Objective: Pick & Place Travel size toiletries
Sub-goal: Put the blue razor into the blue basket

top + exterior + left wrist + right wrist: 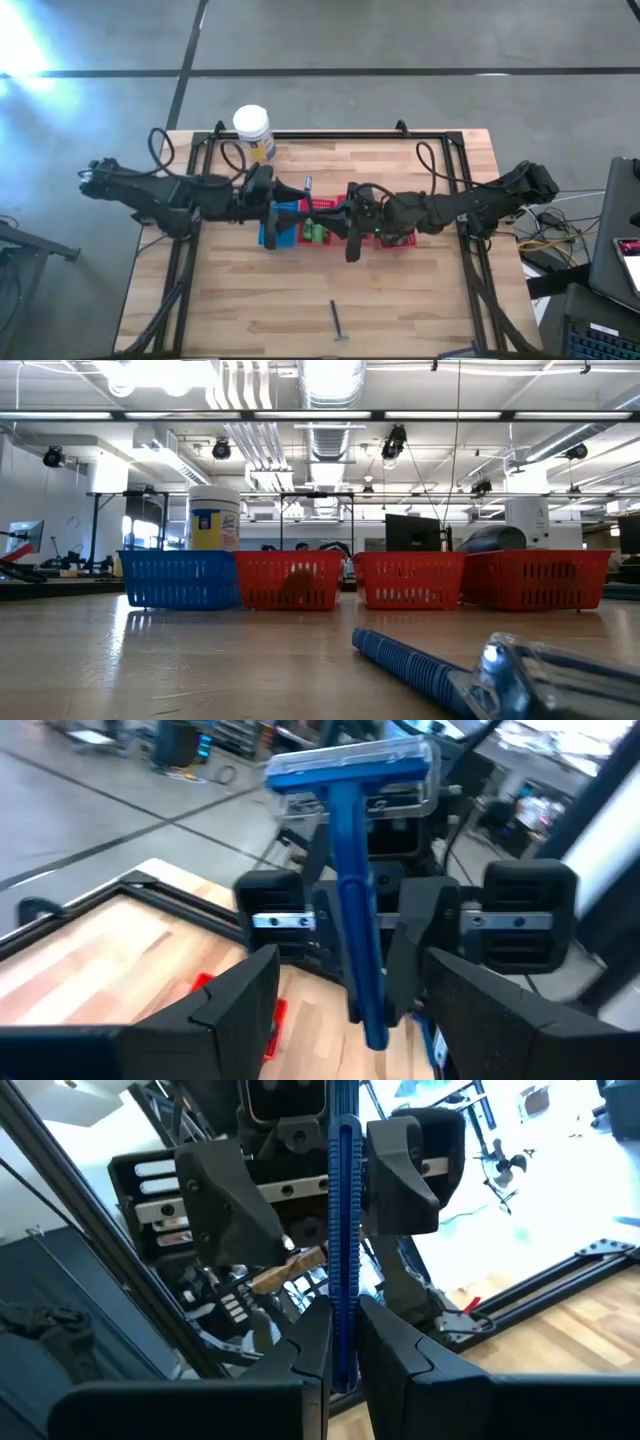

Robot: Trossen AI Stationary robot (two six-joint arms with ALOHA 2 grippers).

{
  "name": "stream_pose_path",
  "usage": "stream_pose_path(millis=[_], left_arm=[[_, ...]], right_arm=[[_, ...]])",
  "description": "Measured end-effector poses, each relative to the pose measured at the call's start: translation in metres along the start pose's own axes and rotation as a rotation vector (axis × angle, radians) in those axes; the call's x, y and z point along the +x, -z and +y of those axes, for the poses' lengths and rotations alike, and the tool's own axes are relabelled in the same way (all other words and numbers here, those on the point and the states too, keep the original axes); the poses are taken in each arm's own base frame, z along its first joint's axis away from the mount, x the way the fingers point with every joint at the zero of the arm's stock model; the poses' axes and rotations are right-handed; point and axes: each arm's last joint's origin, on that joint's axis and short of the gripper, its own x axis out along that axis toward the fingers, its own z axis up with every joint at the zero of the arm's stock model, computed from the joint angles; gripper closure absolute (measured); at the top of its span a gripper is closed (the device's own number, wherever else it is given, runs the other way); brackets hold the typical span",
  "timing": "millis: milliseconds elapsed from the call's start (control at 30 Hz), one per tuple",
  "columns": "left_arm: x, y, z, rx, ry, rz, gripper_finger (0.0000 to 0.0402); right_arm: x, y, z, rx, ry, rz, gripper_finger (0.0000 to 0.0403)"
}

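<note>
A row of baskets [300,222] stands across the middle of the table [240,310], running from left to right. The two arms meet above this row, the left gripper [300,205] from the left edge side, the right gripper [352,222] from the right edge side. A razor [355,870] stands between the two grippers. A jar [252,128] stands at the far edge, left of centre. A second razor [338,322] lies alone near the near edge, right of centre.

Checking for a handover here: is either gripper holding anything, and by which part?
The right gripper is shut on the blue razor, pinching its handle's lower end. The left gripper stands open around it, not gripping.
</note>
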Motion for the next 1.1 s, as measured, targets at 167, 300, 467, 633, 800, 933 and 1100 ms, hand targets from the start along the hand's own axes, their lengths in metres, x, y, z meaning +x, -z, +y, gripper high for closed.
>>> stream_pose_path(millis=[167,300,467,633,800,933,1100], left_arm=[[0.0,-0.008,0.01,0.064,0.076,0.02,0.0149],[0.002,-0.01,0.014,0.103,0.122,0.034,0.0149],[0.007,-0.01,0.019,0.117,0.174,0.063,0.0149],[0.008,-0.011,0.022,0.118,0.182,0.066,0.0162],[0.008,-0.014,0.021,0.123,0.194,0.041,0.0208],[0.008,-0.015,0.021,0.127,0.2,0.025,0.0244],[0.009,-0.016,0.022,0.128,0.197,0.025,0.0272]], right_arm=[[0.0,0.0,0.0,-0.035,0.002,0.0,0.0374],[0.0,0.0,0.0,-0.08,0.015,-0.007,0.0374],[0.0,0.0,-0.001,-0.145,0.025,-0.011,0.0374],[0.001,-0.001,-0.003,-0.173,0.052,-0.014,0.0374],[0.001,0.0,-0.007,-0.186,0.073,-0.002,0.0374],[0.002,-0.002,-0.008,-0.186,0.075,-0.005,0.0374],[0.002,-0.002,-0.009,-0.186,0.074,-0.007,0.0374]])
